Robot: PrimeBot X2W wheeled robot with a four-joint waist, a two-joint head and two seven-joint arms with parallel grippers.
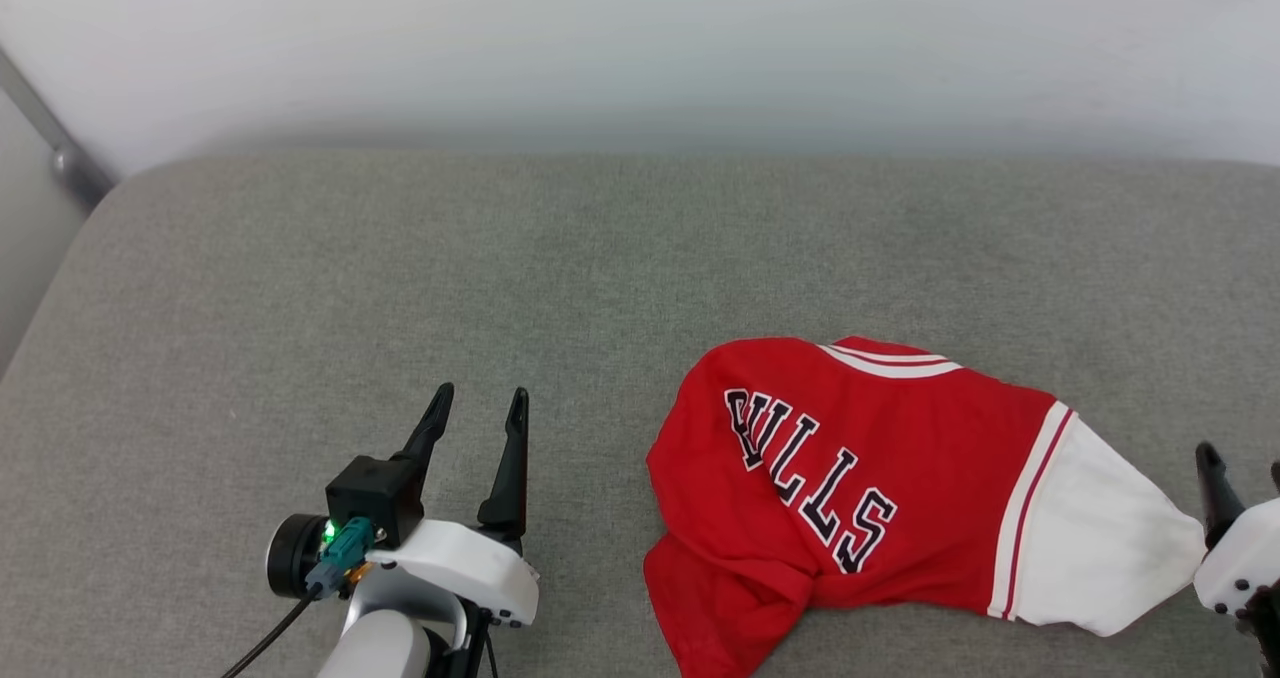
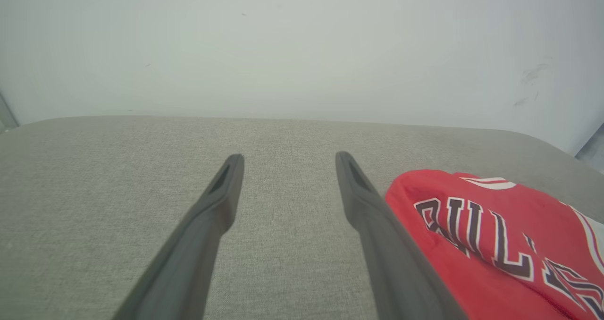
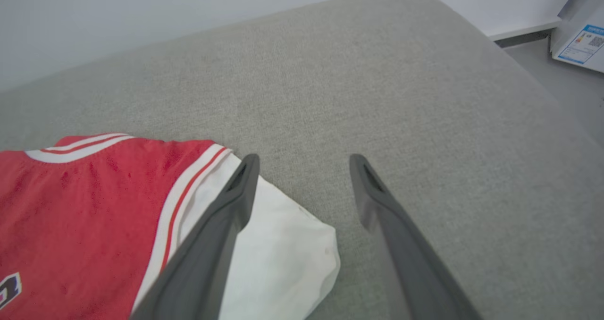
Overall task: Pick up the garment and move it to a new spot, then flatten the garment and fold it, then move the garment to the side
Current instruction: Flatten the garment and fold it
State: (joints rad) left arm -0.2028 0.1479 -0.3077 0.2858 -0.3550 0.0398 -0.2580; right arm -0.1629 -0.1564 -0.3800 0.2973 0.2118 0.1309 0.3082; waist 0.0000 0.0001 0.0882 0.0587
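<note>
The garment [image 1: 860,478], a red jersey with black "BULLS" lettering and a white sleeve [image 1: 1100,548], lies crumpled on the grey cushion at the lower right. My left gripper [image 1: 480,394] stands open to the left of it, empty and apart from the cloth; the left wrist view has the garment [image 2: 495,235] just beside the open left gripper [image 2: 289,157]. My right gripper [image 1: 1243,463] is at the right edge, beside the sleeve's end. In the right wrist view the right gripper [image 3: 306,158] is open, with the white sleeve [image 3: 278,254] lying under its left finger; nothing is held.
The wide grey fabric cushion [image 1: 500,258] runs back to a white wall [image 1: 640,38]. A grey metal bar [image 1: 50,138] slants at the far left. Beyond the cushion's right edge, a labelled box [image 3: 583,41] stands on the floor.
</note>
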